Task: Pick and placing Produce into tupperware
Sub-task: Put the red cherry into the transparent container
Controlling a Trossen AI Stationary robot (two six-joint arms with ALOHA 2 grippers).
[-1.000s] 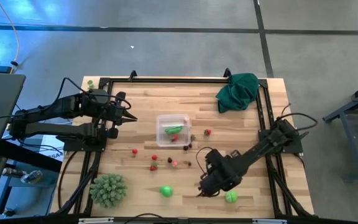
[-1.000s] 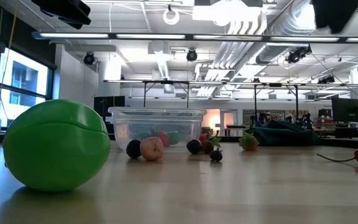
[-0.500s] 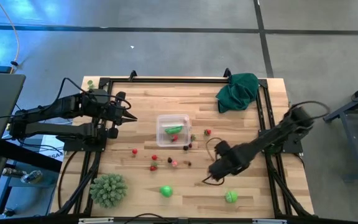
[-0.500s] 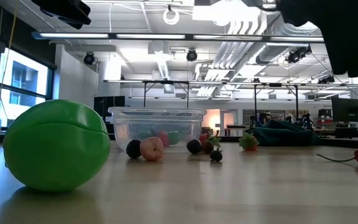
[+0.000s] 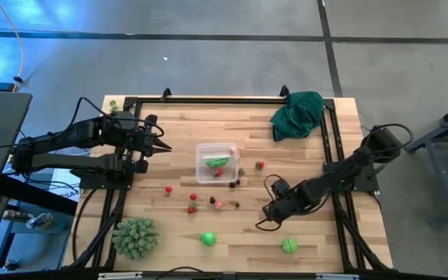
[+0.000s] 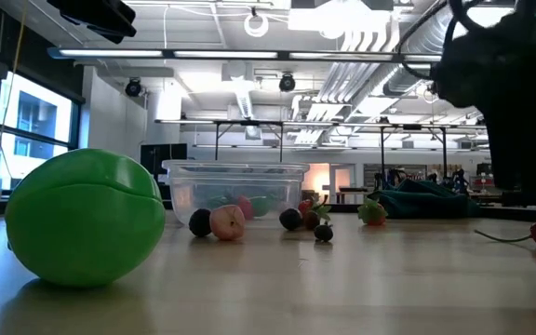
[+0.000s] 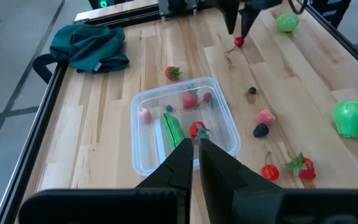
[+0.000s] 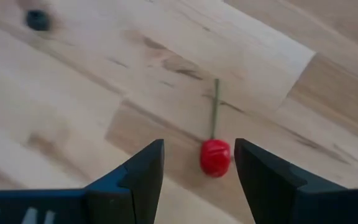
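Seen from above, a pale wooden slatted tabletop [image 5: 302, 155] carries a small clear plastic container with rounded corners [image 5: 217, 162] near its middle, already holding a long green vegetable and a few small red and pink toy fruits. More tiny toy produce, red, pink and dark, lies scattered on the tabletop just on the near side of the container, with a smooth bright green ball-shaped fruit [image 5: 208, 239] and a second green fruit [image 5: 289, 246] farther toward the near edge. Over the last second the right gripper [image 5: 267, 217] has come down toward the tabletop and now hangs with jaws released and spread over a small glossy red cherry with a thin green stem [image 8: 215, 156]; the cherry sits between the jaws, not yet touched. This looks like lining up for the next pick. The left gripper [image 5: 162, 148] waits to the left of the container, jaws clenched and empty. A crumpled dark green cloth [image 5: 296, 113] lies at the far right corner, and a large spiky pale-green ball [image 5: 136, 237] at the near left.
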